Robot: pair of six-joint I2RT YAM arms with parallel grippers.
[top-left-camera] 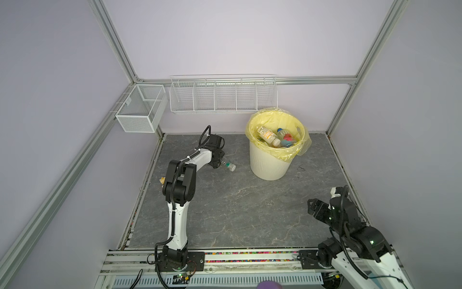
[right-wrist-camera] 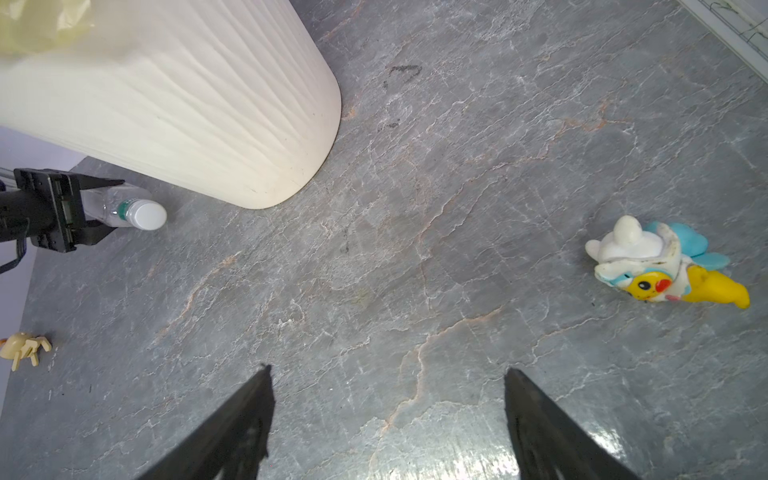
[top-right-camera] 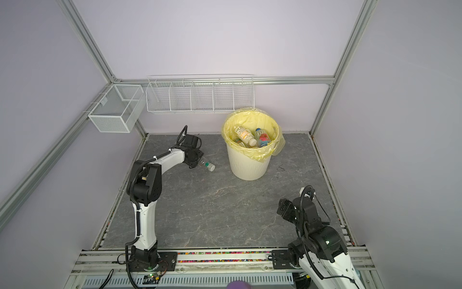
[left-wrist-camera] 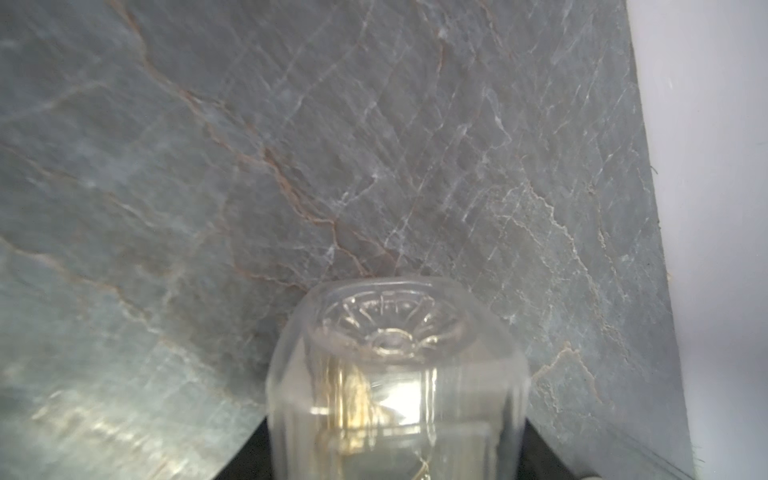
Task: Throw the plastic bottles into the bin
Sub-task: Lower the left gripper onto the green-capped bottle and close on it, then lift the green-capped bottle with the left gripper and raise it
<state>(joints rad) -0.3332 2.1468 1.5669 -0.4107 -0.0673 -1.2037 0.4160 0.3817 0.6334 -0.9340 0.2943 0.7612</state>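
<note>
a grey stone-look counter (top-left-camera: 237,200), veined in white and rust, lies inside a cell with pale lilac walls (top-left-camera: 237,37) and an aluminium frame (top-left-camera: 112,42). a white mesh basket (top-left-camera: 140,112) with two compartments hangs in the far left corner. just beside it, on the back wall, hangs a long white wire rack (top-left-camera: 223,96) divided into five compartments. a yellow pikachu toy (right-wrist-camera: 665,270) in a white and light blue costume lies on its side on the counter. a small tan toy animal (right-wrist-camera: 25,349) lies near the counter's left edge. a few dark smudges (right-wrist-camera: 403,70) mark the surface. a strip of multicoloured beads (top-left-camera: 250,253) runs along the front rail.
</note>
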